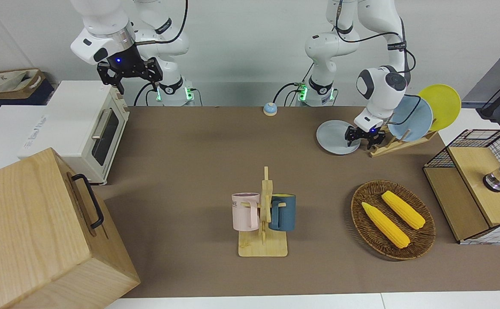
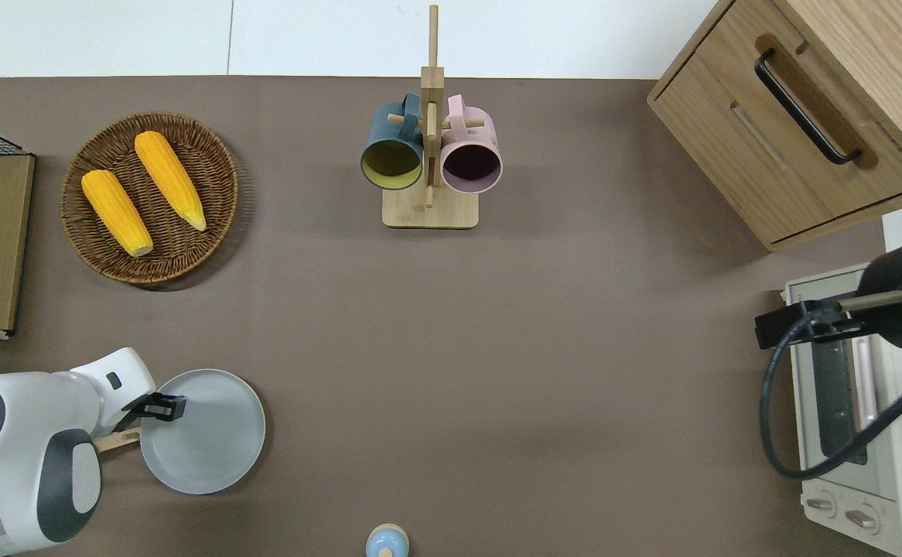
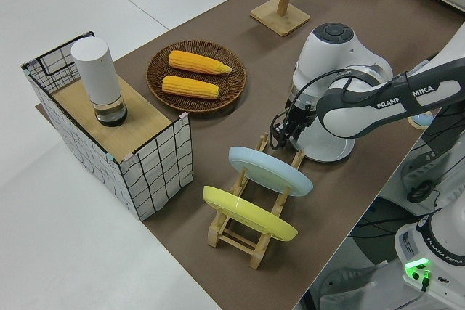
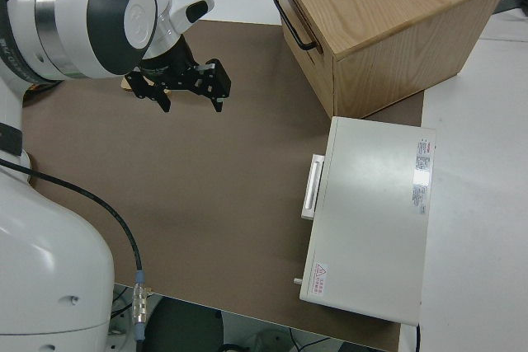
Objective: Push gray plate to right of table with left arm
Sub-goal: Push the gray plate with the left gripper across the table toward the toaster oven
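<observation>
The gray plate (image 1: 333, 136) lies flat on the brown table (image 1: 198, 171), near the robots, toward the left arm's end; it also shows in the overhead view (image 2: 211, 437). My left gripper (image 1: 363, 141) is low at the plate's rim, on the dish-rack side. It is open and holds nothing. One finger (image 2: 175, 404) reaches just over the plate's edge. In the left side view the left gripper (image 3: 287, 132) hangs between the rack and the plate, and the arm hides most of the plate. My right gripper (image 1: 132, 83) is open and parked.
A wooden dish rack (image 1: 398, 143) with a sky-blue plate (image 1: 411, 118) and a yellow plate (image 1: 443, 105) stands beside the gray plate. A wicker basket of corn (image 1: 392, 219), a mug stand (image 1: 263, 214), a small bell (image 1: 269, 109), a toaster oven (image 1: 82, 124) and a wooden cabinet (image 1: 40, 227) are also on the table.
</observation>
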Controlling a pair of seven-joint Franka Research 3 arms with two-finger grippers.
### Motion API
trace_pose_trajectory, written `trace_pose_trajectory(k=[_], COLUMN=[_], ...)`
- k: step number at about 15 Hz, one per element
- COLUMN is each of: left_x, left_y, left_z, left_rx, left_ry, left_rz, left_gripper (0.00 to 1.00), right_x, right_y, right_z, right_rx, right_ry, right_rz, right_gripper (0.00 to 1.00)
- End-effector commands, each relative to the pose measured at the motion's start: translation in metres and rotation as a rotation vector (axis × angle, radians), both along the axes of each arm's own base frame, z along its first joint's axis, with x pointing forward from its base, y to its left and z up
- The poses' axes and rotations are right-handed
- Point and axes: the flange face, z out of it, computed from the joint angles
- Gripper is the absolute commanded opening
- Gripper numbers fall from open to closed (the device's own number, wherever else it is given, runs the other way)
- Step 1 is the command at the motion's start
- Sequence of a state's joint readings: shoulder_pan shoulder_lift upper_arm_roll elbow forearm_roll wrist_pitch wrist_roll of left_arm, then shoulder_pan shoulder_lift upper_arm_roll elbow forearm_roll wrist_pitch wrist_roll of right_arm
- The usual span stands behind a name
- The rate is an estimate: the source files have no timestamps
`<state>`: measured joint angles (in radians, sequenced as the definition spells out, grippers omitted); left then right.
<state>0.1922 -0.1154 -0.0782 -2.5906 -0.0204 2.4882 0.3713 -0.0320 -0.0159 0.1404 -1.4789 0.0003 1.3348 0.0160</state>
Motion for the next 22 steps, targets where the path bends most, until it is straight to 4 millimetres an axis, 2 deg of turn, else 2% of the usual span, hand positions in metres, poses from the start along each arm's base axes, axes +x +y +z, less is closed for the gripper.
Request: trace_pose_trajectory(k=[1, 11, 13, 19, 21, 22], left_x=[-0.003, -0.003, -0.001, 0.007, 0.009, 0.005], left_y=[-0.001, -0.004, -0.012, -0.089, -0.123, -0.148], left_z=[-0.001, 0.000, 0.001, 0.008, 0.015, 0.017], left_rx=[0.012, 0.008, 0.008, -0.004, -0.005, -0.007], left_ry=[-0.016, -0.014, -0.012, -0.015, 0.001, -0.002], left_rz=[-0.022, 0.018, 0.058, 0.201, 0.246, 0.274], left_gripper=[0.00, 0.00, 0.00, 0.00, 0.00, 0.00], right_x=[-0.003, -0.003, -0.003, -0.003, -0.003, -0.003], right_y=[-0.001, -0.002, -0.001, -0.002, -0.001, -0.001], right_z=[0.004, 0.004, 0.004, 0.004, 0.004, 0.004], right_rx=[0.001, 0.002, 0.001, 0.001, 0.002, 0.001], right_ry=[0.004, 0.004, 0.004, 0.004, 0.004, 0.004], right_rz=[-0.015, -0.015, -0.015, -0.017, -0.014, -0.015], right_gripper=[0.983, 0.983, 0.983, 0.983, 0.983, 0.983])
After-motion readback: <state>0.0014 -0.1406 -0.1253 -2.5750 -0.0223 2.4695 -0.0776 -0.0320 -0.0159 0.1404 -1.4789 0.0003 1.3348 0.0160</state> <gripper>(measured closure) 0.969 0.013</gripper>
